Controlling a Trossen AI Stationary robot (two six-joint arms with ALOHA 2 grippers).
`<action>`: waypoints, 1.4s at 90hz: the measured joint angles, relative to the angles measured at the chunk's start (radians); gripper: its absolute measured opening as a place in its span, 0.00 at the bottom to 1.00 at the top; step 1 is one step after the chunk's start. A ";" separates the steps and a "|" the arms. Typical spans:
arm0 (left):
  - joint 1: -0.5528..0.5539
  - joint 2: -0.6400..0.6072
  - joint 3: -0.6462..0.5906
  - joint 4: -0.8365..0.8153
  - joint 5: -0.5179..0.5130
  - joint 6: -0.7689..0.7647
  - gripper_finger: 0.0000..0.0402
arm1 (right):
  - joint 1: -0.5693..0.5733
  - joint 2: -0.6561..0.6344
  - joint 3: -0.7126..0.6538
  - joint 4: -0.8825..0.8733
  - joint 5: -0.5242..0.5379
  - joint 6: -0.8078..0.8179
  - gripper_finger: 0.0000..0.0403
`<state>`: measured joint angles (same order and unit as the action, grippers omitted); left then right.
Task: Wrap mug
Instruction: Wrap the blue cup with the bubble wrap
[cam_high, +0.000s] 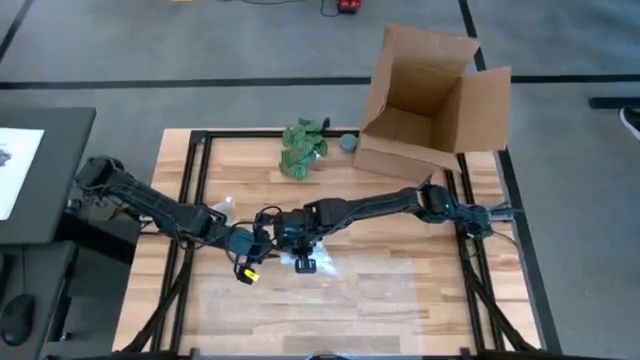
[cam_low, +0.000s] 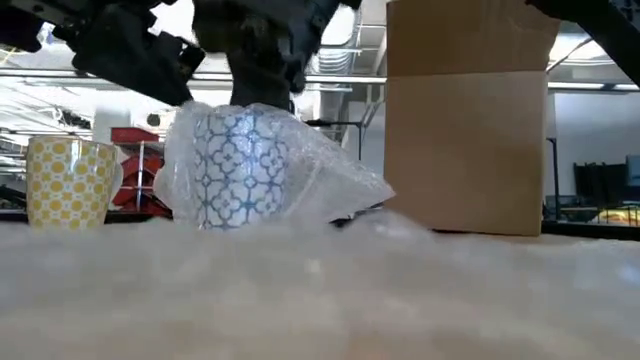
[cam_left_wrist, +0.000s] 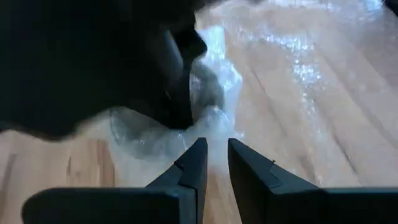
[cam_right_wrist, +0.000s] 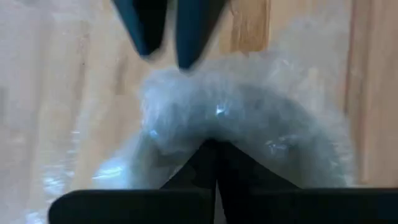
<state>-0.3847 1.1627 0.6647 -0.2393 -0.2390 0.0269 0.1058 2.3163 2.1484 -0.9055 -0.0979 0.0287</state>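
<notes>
centre: both arms meet mid-table, left gripper (cam_high: 258, 243) and right gripper (cam_high: 300, 238) crowd the mug (cam_low: 238, 166), no free gap there
mug cover: bubble wrap (cam_low: 330, 190) bunched around it, spreads toward table front
right wrist: fingers pressed together against the wrap, left gripper's tips just beyond
back right: cardboard box (cam_high: 432, 105) open, stands on the table's rear edge, blocks that corner
back middle: green leafy bunch (cam_high: 302, 148) and grey round object (cam_high: 347, 142) beside box, narrow pass between
low view: yellow cup (cam_low: 68, 180) left of mug, slim gap between
front: wide table with bubble wrap lying flat on it, open on both sides
</notes>
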 joint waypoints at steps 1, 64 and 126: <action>0.000 0.001 0.000 -0.001 0.000 0.000 0.11 | 0.000 -0.001 0.008 -0.009 0.002 0.000 0.00; 0.007 0.017 0.000 -0.041 -0.019 -0.003 0.11 | -0.003 -0.005 -0.067 0.054 -0.002 0.005 0.00; 0.008 0.016 0.000 0.056 -0.053 0.036 0.11 | -0.017 -0.010 -0.181 0.156 -0.063 0.018 0.00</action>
<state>-0.3771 1.1786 0.6651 -0.1837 -0.2924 0.0630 0.0891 2.3066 1.9670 -0.7493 -0.1608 0.0470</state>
